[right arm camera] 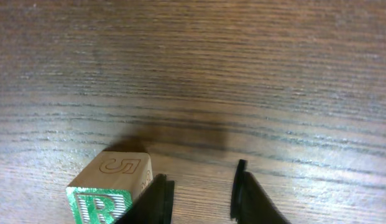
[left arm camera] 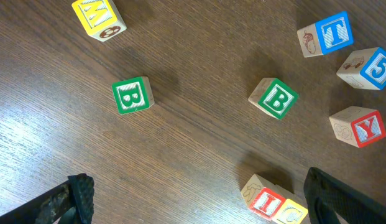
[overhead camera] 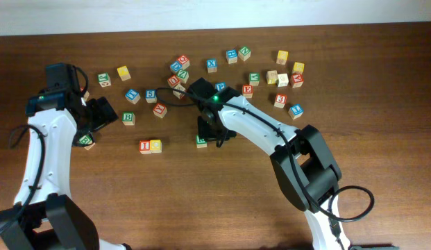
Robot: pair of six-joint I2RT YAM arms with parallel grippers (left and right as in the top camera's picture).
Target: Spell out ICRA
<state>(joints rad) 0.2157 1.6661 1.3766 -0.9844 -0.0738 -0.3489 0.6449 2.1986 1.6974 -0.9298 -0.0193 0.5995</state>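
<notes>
The red "I" cube (overhead camera: 145,146) and the yellow "C" cube (overhead camera: 155,146) sit touching, side by side, at the table's left middle. In the left wrist view the I cube (left arm camera: 265,202) and C cube (left arm camera: 292,213) lie just inside the right finger of my left gripper (left arm camera: 202,196), which is wide open over bare wood. The green "R" cube (overhead camera: 201,142) rests on the table to the right of that pair. My right gripper (overhead camera: 209,135) hovers beside it. In the right wrist view the R cube (right arm camera: 99,199) lies outside the left finger; the right gripper (right arm camera: 201,173) holds nothing. I cannot pick out the A cube.
Two green "B" cubes (left arm camera: 132,95) (left arm camera: 275,98) lie ahead of the left gripper, with T (left arm camera: 326,34), 5 (left arm camera: 367,67) and Y (left arm camera: 357,126) cubes to the right. Several more cubes are scattered along the back (overhead camera: 271,73), among them a red "E" (overhead camera: 247,89).
</notes>
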